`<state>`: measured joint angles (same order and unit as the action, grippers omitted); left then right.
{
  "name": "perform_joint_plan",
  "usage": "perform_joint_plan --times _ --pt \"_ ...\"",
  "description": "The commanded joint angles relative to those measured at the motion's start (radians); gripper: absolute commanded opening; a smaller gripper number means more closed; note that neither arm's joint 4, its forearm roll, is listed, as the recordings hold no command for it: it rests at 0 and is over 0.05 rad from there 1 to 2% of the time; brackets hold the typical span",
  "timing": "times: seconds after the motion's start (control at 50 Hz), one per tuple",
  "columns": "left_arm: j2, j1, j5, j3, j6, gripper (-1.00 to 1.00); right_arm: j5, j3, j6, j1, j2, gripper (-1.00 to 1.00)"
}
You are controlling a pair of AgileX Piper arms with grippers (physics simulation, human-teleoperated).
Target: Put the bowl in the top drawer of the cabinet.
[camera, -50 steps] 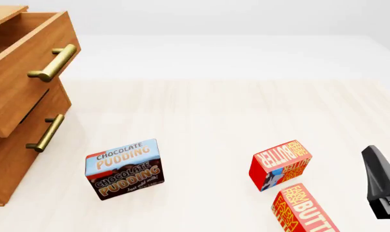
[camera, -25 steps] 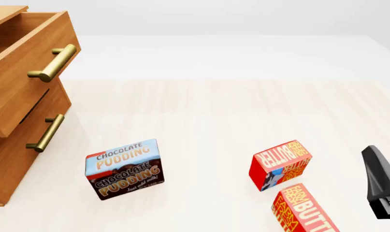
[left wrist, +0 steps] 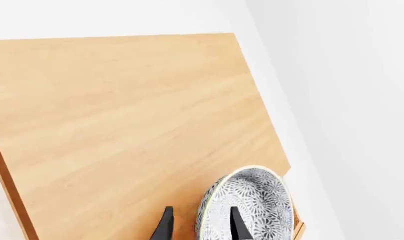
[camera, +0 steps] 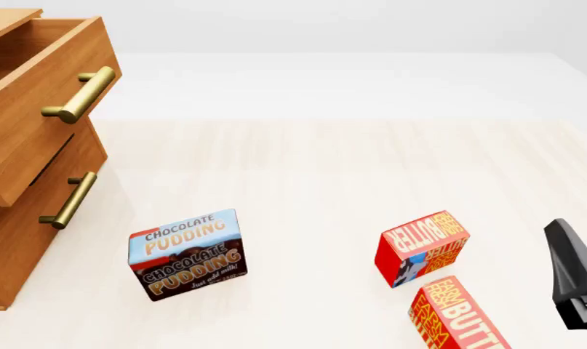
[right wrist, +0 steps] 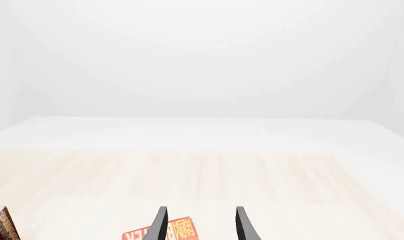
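The bowl (left wrist: 252,205), white with a grey lacy pattern inside, shows only in the left wrist view, tilted at the edge of a broad orange-brown wood panel (left wrist: 121,125). My left gripper (left wrist: 199,212) is open and straddles the bowl's rim, one finger outside and one over the patterned inside. In the front view the cabinet (camera: 17,247) stands at the far left with its top drawer (camera: 41,123) pulled out; the drawer's inside, the bowl and the left arm are out of that view. My right gripper (camera: 572,276) hangs open at the right edge, holding nothing.
A chocolate pudding box (camera: 186,254) stands in front of the cabinet. Two red butter boxes (camera: 421,249) (camera: 458,316) lie at the front right, one just under the right gripper's fingers (right wrist: 163,225). The lower drawer's brass handle (camera: 70,200) sticks out.
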<state>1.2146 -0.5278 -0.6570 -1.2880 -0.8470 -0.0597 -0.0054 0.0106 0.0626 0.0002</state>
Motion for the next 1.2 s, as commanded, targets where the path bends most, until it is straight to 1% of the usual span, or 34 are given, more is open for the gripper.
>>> perform_joint_plan --times 0.02,0.06,0.26,0.38,0.48,0.7,0.92,1.2 --pt "-0.006 0.000 0.010 -0.002 0.009 1.00 -0.001 0.000 0.001 0.000 0.000 1.00" --pt "-0.006 0.004 0.003 -0.004 0.018 1.00 -0.001 0.000 0.001 -0.002 0.000 1.00" --pt "-0.029 0.041 -0.011 -0.009 0.021 1.00 -0.002 0.000 0.002 -0.003 0.000 1.00" --pt "-0.046 0.051 -0.024 -0.016 0.020 1.00 -0.004 0.000 0.003 -0.004 0.000 1.00" --pt "-0.065 0.060 -0.036 -0.009 0.033 1.00 -0.004 0.000 0.003 -0.004 0.000 1.00" --pt "-0.128 0.125 -0.097 -0.046 0.043 1.00 -0.006 0.000 0.002 -0.002 0.000 1.00" --pt "-0.153 0.165 -0.113 -0.055 0.055 1.00 -0.008 0.000 0.003 -0.002 0.000 1.00" --pt "-0.183 0.246 -0.136 -0.060 0.056 1.00 -0.009 0.000 0.003 -0.001 0.000 1.00"
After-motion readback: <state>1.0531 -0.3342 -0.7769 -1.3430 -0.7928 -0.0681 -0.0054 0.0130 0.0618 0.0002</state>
